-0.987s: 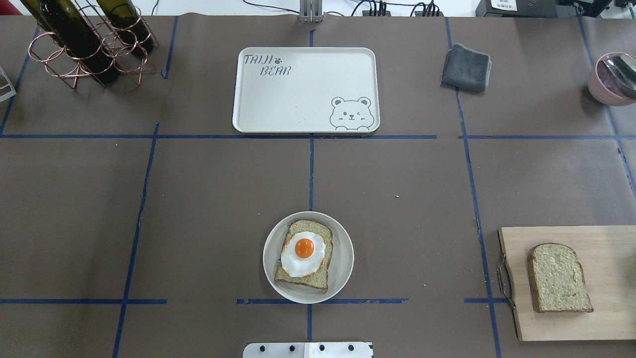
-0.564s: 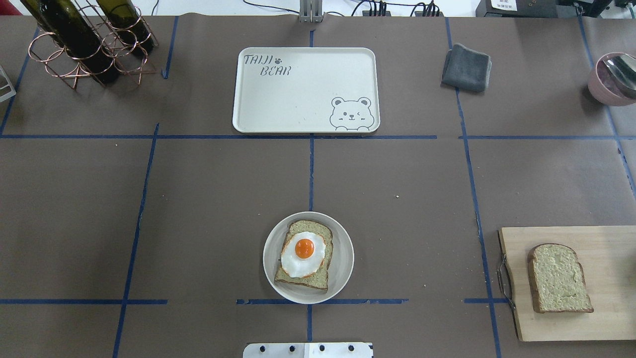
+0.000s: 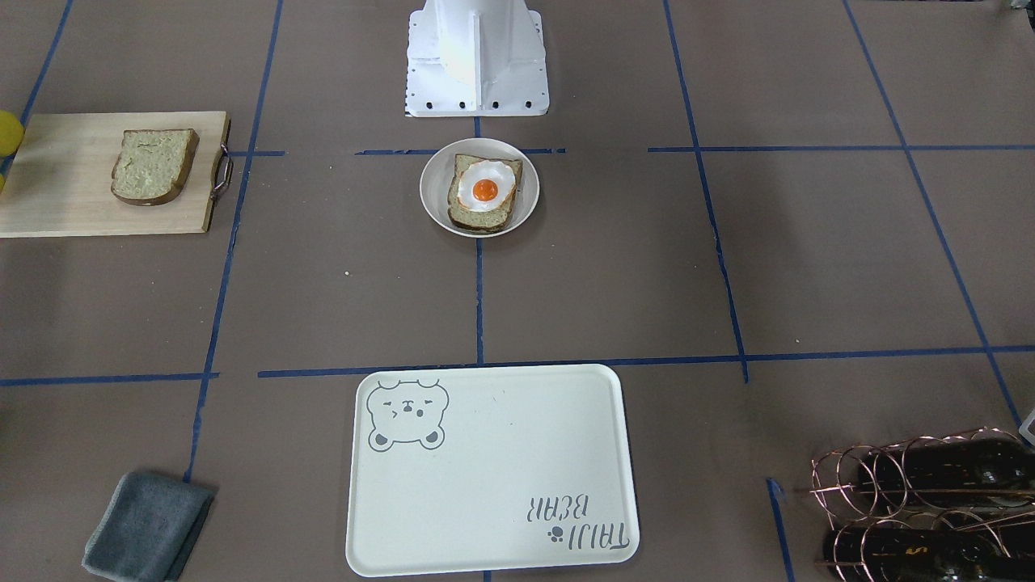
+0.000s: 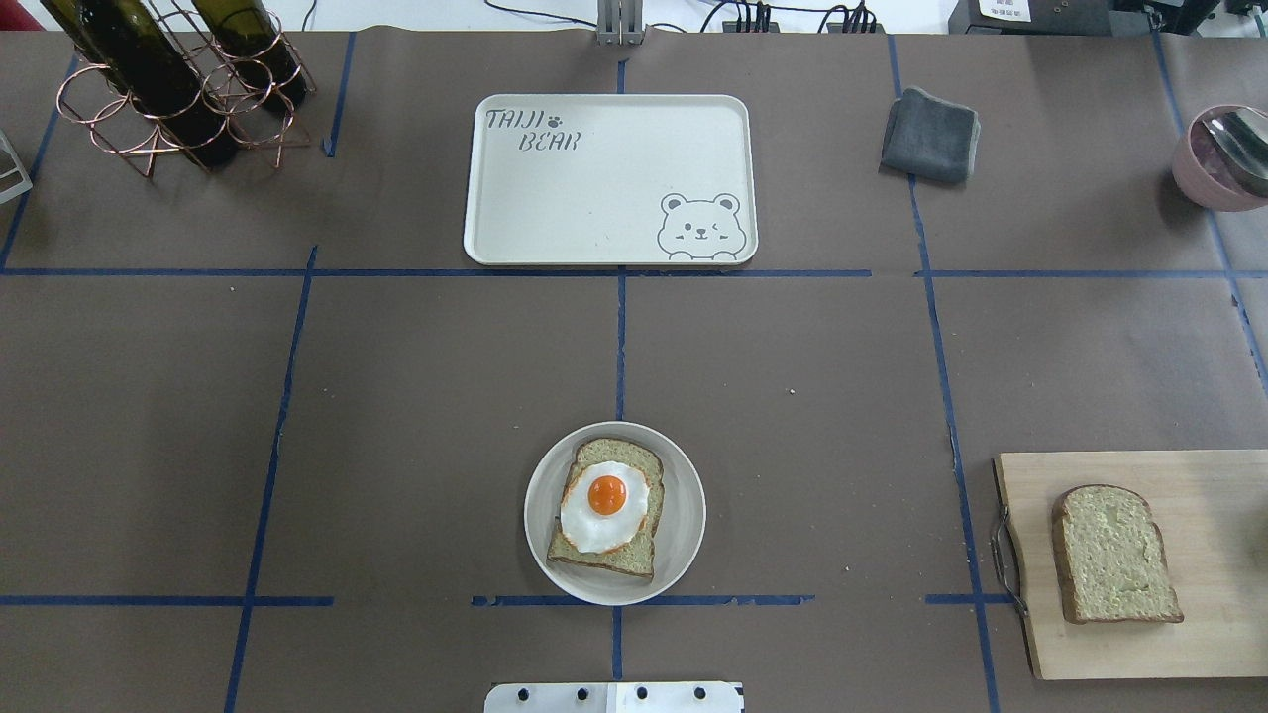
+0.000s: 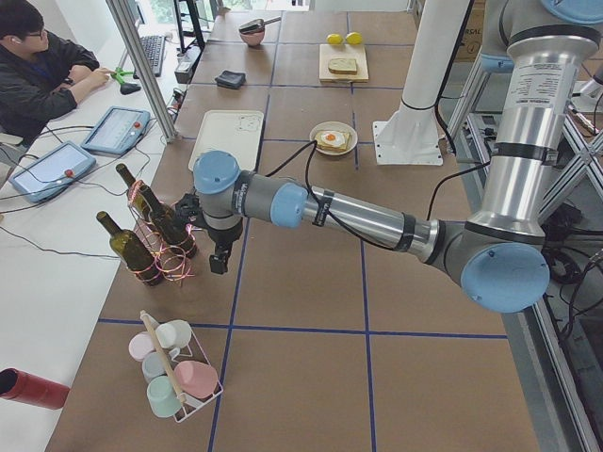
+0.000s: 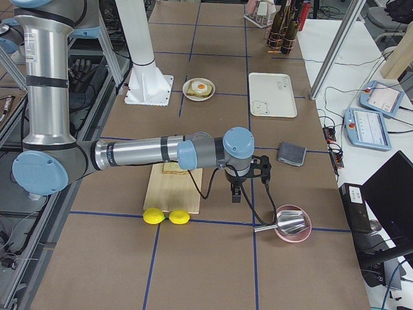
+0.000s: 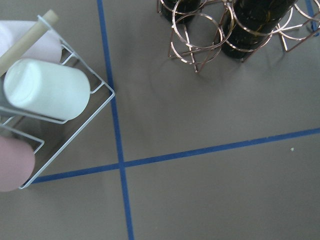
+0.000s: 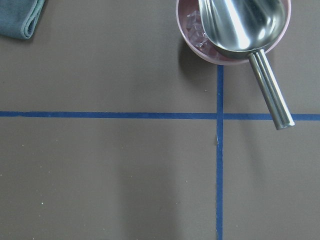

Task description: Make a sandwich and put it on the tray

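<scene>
- Loose bread slice (image 4: 1116,555): flat on the wooden board (image 4: 1218,515), at three o'clock of the dish (image 4: 688,515) seen from overhead. Its long axis runs twelve to six, domed end at twelve.
- Lower slice (image 4: 626,555) with fried egg (image 4: 599,520): in the dish. The tray (image 4: 604,188) lies at twelve o'clock, well apart.
- Right gripper (image 6: 237,194): hangs near the pink bowl (image 4: 1194,183); you cannot tell whether it is parted or closed. From the right side, the loose slice lies between nine and ten o'clock of it. This arm is judged the nearer.
- Left gripper (image 5: 219,262): beside the bottle rack (image 5: 160,250), its state likewise not discernible.
</scene>
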